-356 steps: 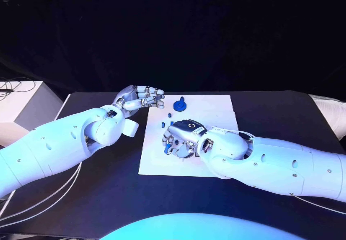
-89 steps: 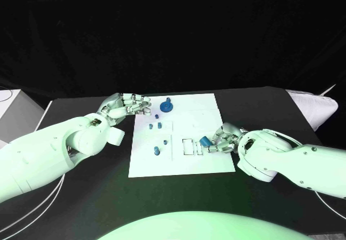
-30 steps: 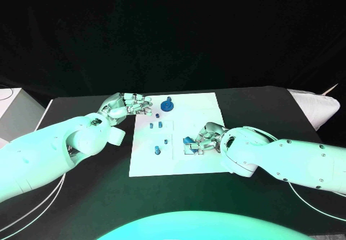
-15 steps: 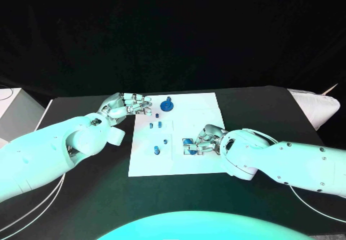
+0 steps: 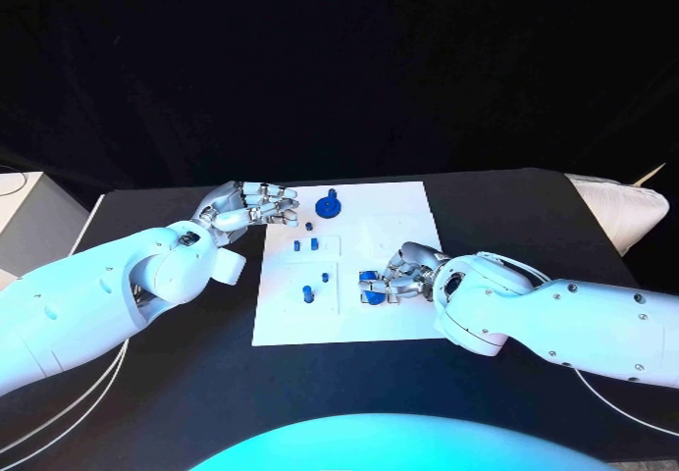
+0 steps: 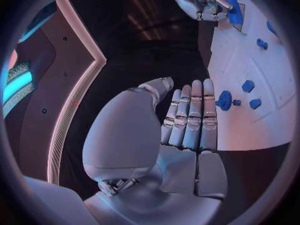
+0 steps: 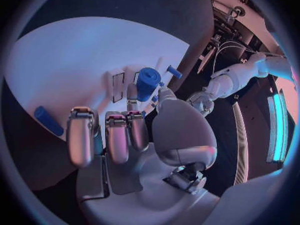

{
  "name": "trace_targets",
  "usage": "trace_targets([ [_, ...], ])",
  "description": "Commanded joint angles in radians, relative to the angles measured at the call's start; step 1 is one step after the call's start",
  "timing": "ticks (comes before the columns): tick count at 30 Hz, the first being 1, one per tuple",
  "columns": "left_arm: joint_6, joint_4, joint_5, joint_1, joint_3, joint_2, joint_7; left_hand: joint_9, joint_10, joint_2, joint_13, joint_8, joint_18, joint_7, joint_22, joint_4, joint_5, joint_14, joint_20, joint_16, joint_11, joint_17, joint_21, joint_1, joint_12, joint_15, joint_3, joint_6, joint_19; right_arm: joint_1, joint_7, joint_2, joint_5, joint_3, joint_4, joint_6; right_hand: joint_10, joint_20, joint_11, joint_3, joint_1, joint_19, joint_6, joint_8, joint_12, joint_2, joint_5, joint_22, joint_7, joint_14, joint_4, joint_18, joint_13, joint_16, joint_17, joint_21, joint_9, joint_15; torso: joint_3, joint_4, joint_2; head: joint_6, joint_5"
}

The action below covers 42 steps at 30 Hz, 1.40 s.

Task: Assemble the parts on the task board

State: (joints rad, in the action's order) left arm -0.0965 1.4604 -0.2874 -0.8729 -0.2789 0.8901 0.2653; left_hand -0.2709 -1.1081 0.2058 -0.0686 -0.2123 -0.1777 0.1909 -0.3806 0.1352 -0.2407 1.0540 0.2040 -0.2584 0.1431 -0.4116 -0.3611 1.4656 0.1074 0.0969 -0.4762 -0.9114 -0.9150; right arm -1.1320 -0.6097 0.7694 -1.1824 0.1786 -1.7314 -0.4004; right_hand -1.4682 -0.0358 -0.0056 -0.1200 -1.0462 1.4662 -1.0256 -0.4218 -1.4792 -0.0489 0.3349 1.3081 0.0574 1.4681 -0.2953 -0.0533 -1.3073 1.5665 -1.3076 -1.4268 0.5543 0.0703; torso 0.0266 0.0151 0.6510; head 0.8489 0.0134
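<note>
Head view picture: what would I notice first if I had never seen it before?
Probably the white task board in the middle of the black table, with small blue parts on it. The right hand pinches a blue cylinder over the board's slots. The left hand hovers, fingers nearly straight, at the board's far left corner, beside a round blue part.

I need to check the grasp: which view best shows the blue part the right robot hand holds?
Right wrist view: the blue cylindrical part sits partly hidden at the fingertips of the right robot hand. Head and left wrist views show slivers.
</note>
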Motion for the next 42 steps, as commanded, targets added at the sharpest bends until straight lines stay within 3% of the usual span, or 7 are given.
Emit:
trace_targets([
  [1,0.013,0.002,0.007,0.001,-0.001,-0.001,0.007,0.001,-0.004,-0.004,0.001,0.003,-0.001,0.000,0.002,0.004,-0.005,0.007,-0.003,0.005,0.001,-0.001,0.005,-0.006,-0.005,0.003,-0.001,-0.002,-0.007,0.001,0.046,0.005,-0.010,0.000,-0.013,0.018,-0.048,0.008,-0.005,-0.007,0.010,0.066,0.003,-0.005,-0.002,-0.003,-0.005,0.156,0.004,0.103,0.000,0.020,-0.202,0.004,-0.263,-0.006,0.001,0.006,0.0003,0.0005,0.000,0.002,0.001],
  [14,0.011,-0.001,0.007,0.001,-0.001,-0.001,0.006,0.001,-0.004,-0.005,0.001,0.004,-0.001,0.001,0.002,0.005,-0.005,0.008,-0.003,0.006,0.001,-0.002,0.006,-0.005,-0.006,0.003,-0.002,-0.002,-0.007,0.001,0.051,0.023,-0.018,-0.001,-0.025,0.031,-0.047,0.008,-0.006,-0.006,0.008,0.066,0.003,-0.006,0.000,0.001,-0.007,0.157,0.004,0.103,0.001,0.020,-0.201,0.004,-0.263,-0.007,0.001,0.006,-0.0011,-0.0011,0.000,0.000,0.000],
  [19,0.011,-0.001,0.007,0.001,-0.001,0.000,0.006,0.001,-0.004,-0.005,0.001,0.004,-0.001,0.001,0.002,0.005,-0.005,0.008,-0.003,0.006,0.001,-0.002,0.006,-0.005,-0.006,0.003,-0.002,-0.002,-0.007,0.001,0.060,0.032,-0.024,-0.001,-0.025,0.042,-0.048,0.009,-0.006,0.005,-0.083,0.066,0.010,-0.010,0.000,0.006,-0.020,0.159,0.003,0.103,0.006,0.021,-0.202,0.004,-0.263,-0.008,0.001,0.007,-0.0009,-0.0013,0.001,-0.001,0.000],
  [22,0.010,-0.001,0.007,0.001,-0.001,0.000,0.005,0.001,-0.004,-0.005,0.001,0.004,-0.001,0.001,0.002,0.005,-0.005,0.008,-0.003,0.006,0.001,-0.002,0.006,-0.005,-0.006,0.003,-0.002,-0.002,-0.007,0.001,0.081,0.041,-0.021,-0.001,-0.031,0.055,-0.050,0.010,-0.008,0.029,-0.172,0.067,0.007,-0.016,-0.002,-0.002,-0.129,0.163,0.001,0.103,0.006,0.022,-0.205,0.004,-0.263,-0.010,-0.001,0.008,-0.0005,-0.0009,0.001,0.000,0.002],
  [23,0.010,-0.001,0.007,0.001,-0.001,0.001,0.005,0.001,-0.004,-0.005,0.001,0.004,-0.001,0.002,0.002,0.005,-0.005,0.008,-0.003,0.006,0.001,-0.002,0.006,-0.005,-0.007,0.003,-0.003,-0.002,-0.008,0.001,0.087,0.044,-0.020,-0.001,-0.034,0.059,-0.051,0.010,-0.009,0.035,-0.186,0.067,0.006,-0.017,-0.002,-0.006,-0.139,0.164,0.001,0.103,0.007,0.022,-0.206,0.004,-0.263,-0.011,-0.002,0.008,-0.0006,-0.0006,0.001,0.000,0.002],
  [32,0.011,-0.001,0.007,0.001,-0.001,0.001,0.004,0.001,-0.004,-0.005,0.001,0.004,-0.001,0.002,0.002,0.005,-0.005,0.008,-0.003,0.006,0.001,-0.002,0.006,-0.005,-0.007,0.003,-0.003,-0.002,-0.008,0.001,0.100,0.054,-0.019,-0.001,-0.039,0.070,-0.053,0.011,-0.010,0.058,-0.244,0.069,0.005,-0.018,-0.006,-0.019,-0.169,0.169,0.000,0.103,0.008,0.023,-0.209,0.004,-0.263,-0.015,-0.006,0.009,-0.0003,-0.0007,0.001,0.000,0.003],
  [42,0.012,-0.001,0.007,0.001,-0.001,0.001,0.003,0.001,-0.004,-0.007,0.001,0.004,-0.001,0.002,0.002,0.006,-0.005,0.009,-0.003,0.007,0.002,-0.003,0.007,-0.005,-0.008,0.003,-0.004,-0.002,-0.008,0.001,0.083,0.048,-0.024,-0.001,-0.019,0.056,-0.055,0.012,-0.010,0.076,-0.253,0.070,0.001,-0.018,-0.008,0.008,-0.170,0.172,-0.001,0.103,0.003,0.024,-0.212,0.004,-0.263,-0.018,-0.010,0.010,-0.0008,-0.0010,0.002,0.001,0.002],
])
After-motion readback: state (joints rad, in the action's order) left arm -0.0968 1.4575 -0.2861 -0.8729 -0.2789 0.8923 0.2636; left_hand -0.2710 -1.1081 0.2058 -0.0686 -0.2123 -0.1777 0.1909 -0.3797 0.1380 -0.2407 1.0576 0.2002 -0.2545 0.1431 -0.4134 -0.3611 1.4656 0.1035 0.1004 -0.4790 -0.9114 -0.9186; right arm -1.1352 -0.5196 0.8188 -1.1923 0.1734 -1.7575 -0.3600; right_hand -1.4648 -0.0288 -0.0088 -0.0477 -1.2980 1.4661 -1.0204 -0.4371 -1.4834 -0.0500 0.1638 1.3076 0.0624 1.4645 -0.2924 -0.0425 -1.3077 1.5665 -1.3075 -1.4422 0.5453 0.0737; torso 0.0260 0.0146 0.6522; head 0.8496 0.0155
